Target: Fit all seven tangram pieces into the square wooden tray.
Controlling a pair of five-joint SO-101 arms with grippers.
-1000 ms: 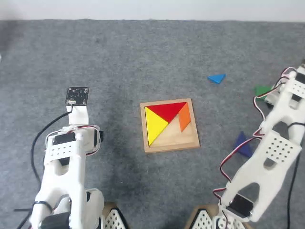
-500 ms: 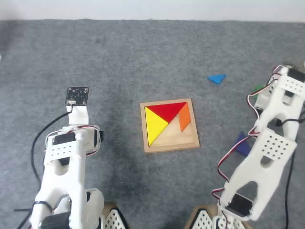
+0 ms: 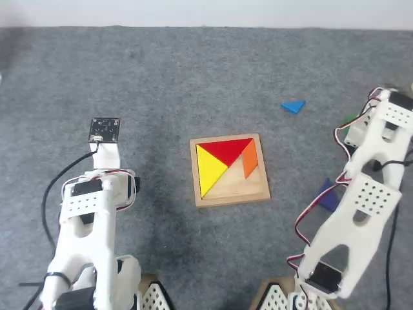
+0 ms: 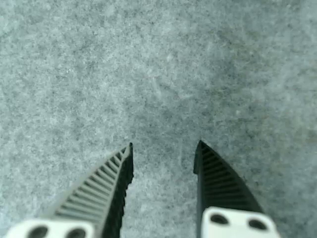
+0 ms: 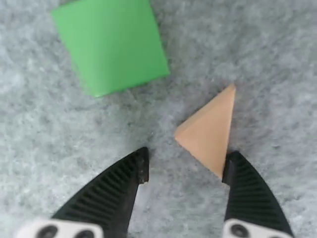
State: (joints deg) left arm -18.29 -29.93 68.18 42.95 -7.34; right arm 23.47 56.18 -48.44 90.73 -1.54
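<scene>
The square wooden tray [image 3: 248,187] lies mid-table and holds a red triangle [image 3: 226,150], a yellow triangle [image 3: 209,169] and an orange piece [image 3: 250,159]. My right gripper [image 5: 185,156] is open low over the carpet at the far right. A small tan triangle [image 5: 208,131] lies just ahead of it, close to one fingertip. A green square [image 5: 111,44] sits a little beyond. My left gripper [image 4: 163,148] is open over bare carpet, left of the tray. A light blue triangle [image 3: 293,106] and a dark blue triangle [image 3: 329,196] lie right of the tray.
The right arm [image 3: 371,200] covers most of the green piece [image 3: 350,120] and part of the dark blue triangle in the high view. The left arm [image 3: 90,213] stands at the lower left. Grey carpet covers the table, with free room around the tray.
The right arm swung a little toward the near side and leftward over the green piece, then stopped. The left arm and the tray's pieces have not moved.
</scene>
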